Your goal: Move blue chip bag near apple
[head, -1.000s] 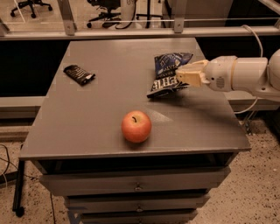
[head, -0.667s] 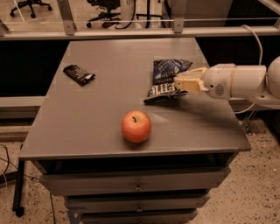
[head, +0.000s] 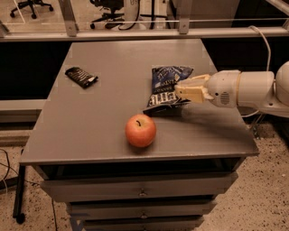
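Closest to me, above the drawers [head: 140,189], the apple [head: 140,130] sits upright near the front edge of the table [head: 67,135]. Just behind it and to the right, the blue chip bag [head: 165,85] hangs tilted, its lower edge near the apple but not touching. The gripper [head: 179,91] reaches in from the right, its fingers pinched on the bag's right edge. I reckon the carry is nearly done: lower it gently, let the bottom edge settle flat beside the fruit, and release without nudging the apple into a roll. Further back on the left lies a black wrapper [head: 81,76], well apart, with office chairs [head: 108,9] beyond.
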Robot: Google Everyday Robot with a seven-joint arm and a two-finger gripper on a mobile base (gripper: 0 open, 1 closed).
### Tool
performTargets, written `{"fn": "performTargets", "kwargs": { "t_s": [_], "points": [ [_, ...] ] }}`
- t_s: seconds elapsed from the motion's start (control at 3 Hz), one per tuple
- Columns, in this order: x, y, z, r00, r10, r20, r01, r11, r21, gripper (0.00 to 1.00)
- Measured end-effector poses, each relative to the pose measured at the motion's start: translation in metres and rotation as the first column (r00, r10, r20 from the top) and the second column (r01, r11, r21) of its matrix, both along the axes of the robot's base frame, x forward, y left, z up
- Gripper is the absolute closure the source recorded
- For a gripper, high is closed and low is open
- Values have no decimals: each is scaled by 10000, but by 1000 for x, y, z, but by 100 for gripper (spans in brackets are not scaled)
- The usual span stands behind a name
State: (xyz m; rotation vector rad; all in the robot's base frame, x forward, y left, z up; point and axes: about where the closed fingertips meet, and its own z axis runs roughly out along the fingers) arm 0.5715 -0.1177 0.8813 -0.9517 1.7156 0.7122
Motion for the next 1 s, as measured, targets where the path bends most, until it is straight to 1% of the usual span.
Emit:
{"fn": "performTargets", "kwargs": {
  "t_s": [0.33, 0.67, 1.0],
  "points": [
    [-10, 8, 3, 9986, 474, -247, -476, 9988, -102, 83],
    [-19, 13, 5, 9944, 946, -481, -956, 9952, -194, 59],
    [-24, 16, 2, 9902, 1212, -691, -1229, 9922, -207, 37]
  ]
}}
